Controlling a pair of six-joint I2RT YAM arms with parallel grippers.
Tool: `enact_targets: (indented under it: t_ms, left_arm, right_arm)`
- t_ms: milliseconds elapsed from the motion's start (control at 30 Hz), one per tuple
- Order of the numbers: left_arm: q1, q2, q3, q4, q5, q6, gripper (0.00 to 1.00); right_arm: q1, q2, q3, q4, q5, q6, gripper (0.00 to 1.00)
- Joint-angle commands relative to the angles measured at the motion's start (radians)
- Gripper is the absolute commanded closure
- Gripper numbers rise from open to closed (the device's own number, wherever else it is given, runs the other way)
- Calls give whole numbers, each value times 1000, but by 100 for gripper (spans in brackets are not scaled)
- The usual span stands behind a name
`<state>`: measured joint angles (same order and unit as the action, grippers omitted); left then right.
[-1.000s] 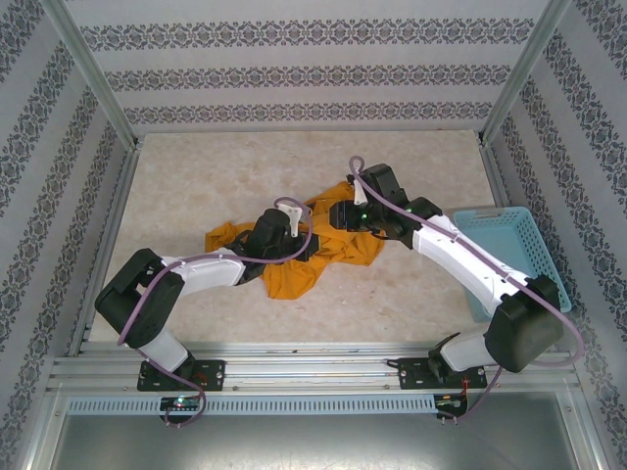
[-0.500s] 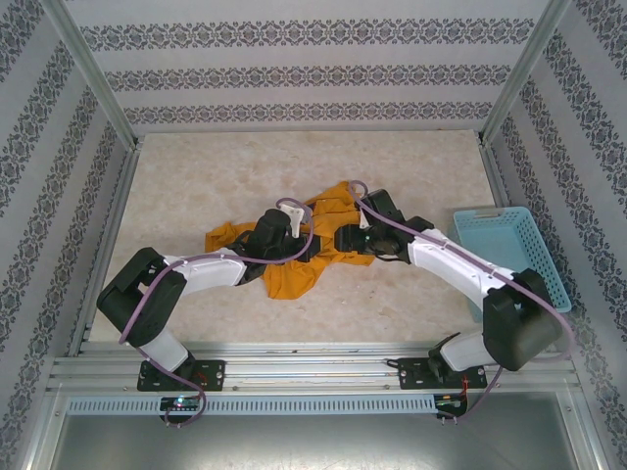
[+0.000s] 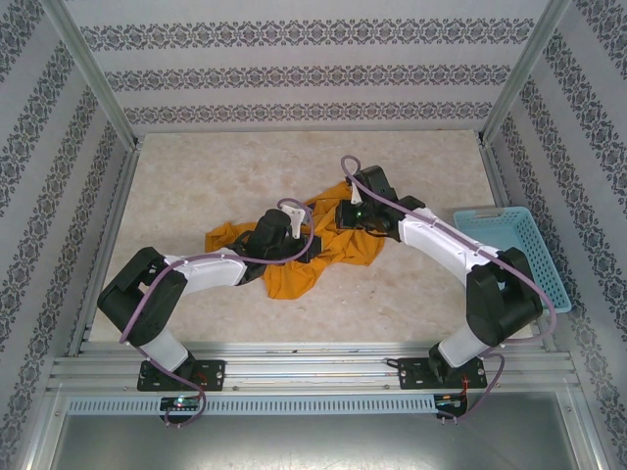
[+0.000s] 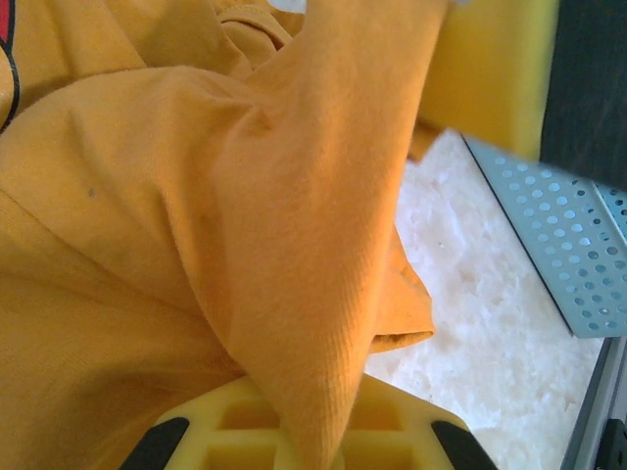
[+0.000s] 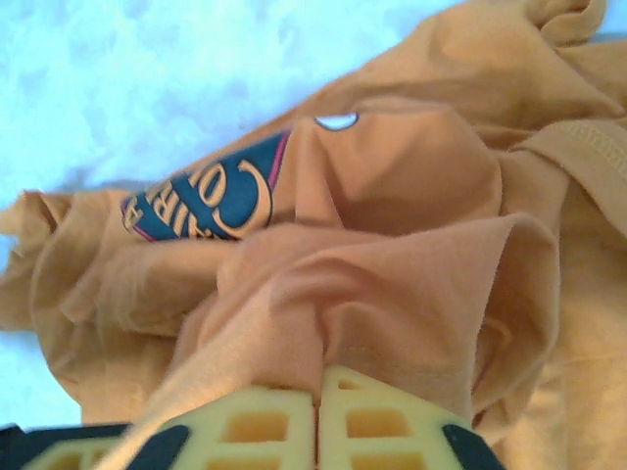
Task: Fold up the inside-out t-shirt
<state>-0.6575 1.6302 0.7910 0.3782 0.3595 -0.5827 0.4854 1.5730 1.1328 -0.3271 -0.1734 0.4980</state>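
From above, the left gripper [image 3: 310,249] is held above the middle of the inside-out t-shirt [image 3: 294,266], which sits crumpled at the centre of the pale table [image 3: 196,186]. That view does not show how its jaws stand. The left wrist camera does: the 2 yellow fingers [image 4: 220,436] are clamped on a tall fold of the cloth that rises between them.

Further right in the overhead view, the right gripper [image 3: 345,217] is held above the shirt's far right part. The right wrist camera shows its 2 yellow fingers [image 5: 260,426] pressed together, with a ridge of cloth caught at their tips.

At the far right, the light-blue basket [image 3: 529,245] stands on the table, well apart from the shirt. The left wrist camera adds its perforated wall [image 4: 563,235].

From above, the shirt is a plain mustard-orange heap, with 1 lobe reaching left and another toward the near edge. Up close, the left wrist view shows fine ribbed weave and soft creases. The right wrist view shows a dark blue print [image 5: 201,201] with orange lettering, partly hidden in the folds, and a stitched hem at the right.
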Motion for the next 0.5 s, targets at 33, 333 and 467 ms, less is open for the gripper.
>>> enact_targets:
  t_ms: [33, 333, 467]
  left_arm:
    - [-19, 20, 3, 4, 15, 33, 100]
    - [-37, 59, 38, -45, 31, 79, 100]
    - [-46, 62, 46, -52, 36, 85, 100]
  right_arm:
    - [-17, -5, 31, -31, 42, -46, 99]
    - [-75, 19, 106, -70, 97, -117, 100]
    - [-103, 135, 208, -61, 95, -128, 100]
